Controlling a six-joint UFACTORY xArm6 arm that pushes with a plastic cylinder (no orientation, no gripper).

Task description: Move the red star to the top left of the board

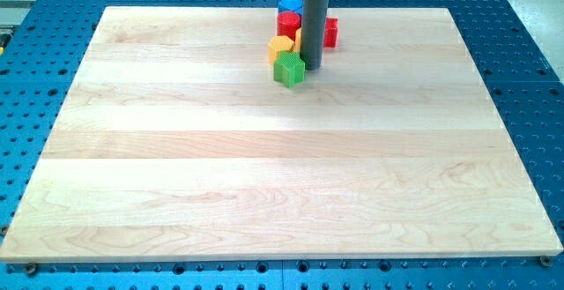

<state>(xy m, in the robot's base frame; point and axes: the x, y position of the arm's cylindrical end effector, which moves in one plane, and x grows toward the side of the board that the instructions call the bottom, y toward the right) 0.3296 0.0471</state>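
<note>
The wooden board [264, 167] lies on a blue perforated table [529, 70] and carries everything; nothing sits in any box or tray, the blocks simply rest on the board's surface. All blocks huddle in one small cluster near the middle of the board's top edge. A blue block [290, 5] is nearest that edge, with a red block [289, 23] just below it and touching it. Below those comes an orange block [281, 47], and at the bottom of the cluster a green block [288, 69], star-shaped, touching the orange one. Another red block [330, 32] shows at the view's right of the rod, partly hidden behind it; its shape cannot be made out for certain, so which red piece is the star I cannot tell. The dark rod comes down from the top, and my tip [314, 64] rests on the board just right of the green block, between it and the right-hand red piece. There is no pincer on this arm, only the rod. The top left corner, the whole left side, the right side and the lower part of the board are bare wood.
</note>
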